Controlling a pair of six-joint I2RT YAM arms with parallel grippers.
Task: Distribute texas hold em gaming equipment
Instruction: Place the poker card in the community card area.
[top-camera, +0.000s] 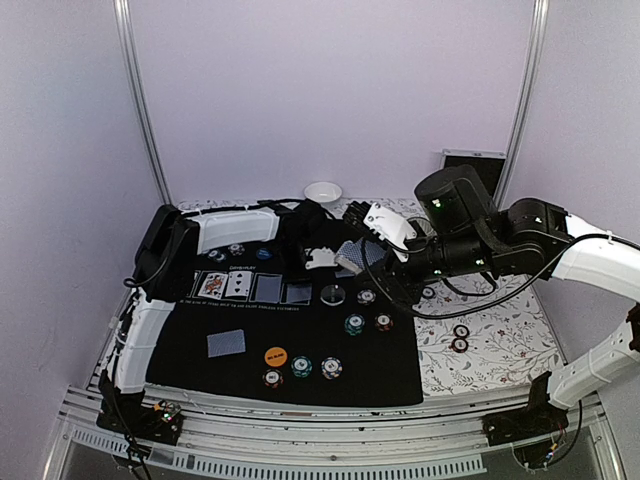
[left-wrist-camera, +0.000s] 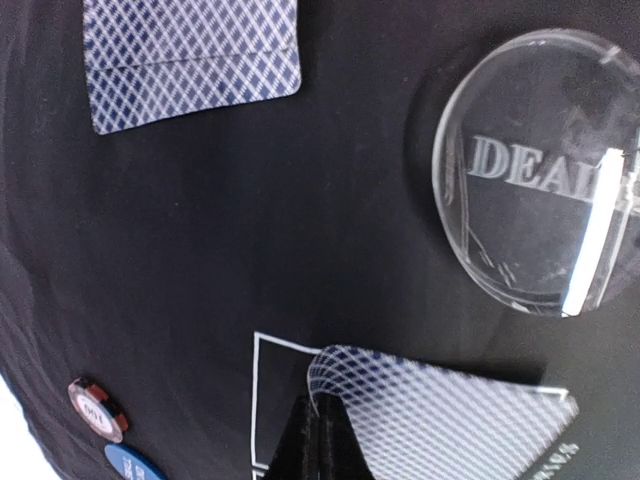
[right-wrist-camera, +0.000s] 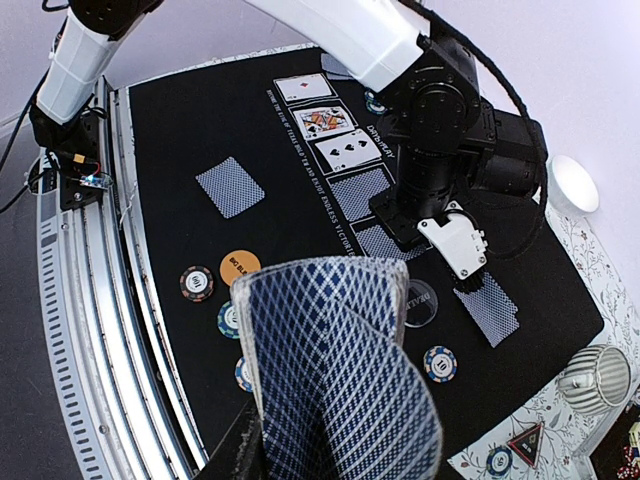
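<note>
A bent deck (right-wrist-camera: 340, 370) filled the lower middle of the right wrist view, and the right gripper (right-wrist-camera: 245, 450) was clamped on its bottom edge. Beyond it, lilac walls (top-camera: 330, 90) enclosed a floral table (top-camera: 500, 350) with a black mat (top-camera: 380, 370) over it. On the mat lay a card row (top-camera: 250, 287), chips (top-camera: 302, 367) and an orange disc (top-camera: 275, 355). At the mat's upper centre, the left gripper (left-wrist-camera: 318, 432) was closed on the curled corner of one card (left-wrist-camera: 450, 420). The clear dealer disc (left-wrist-camera: 535, 170) lay near, to the right.
</note>
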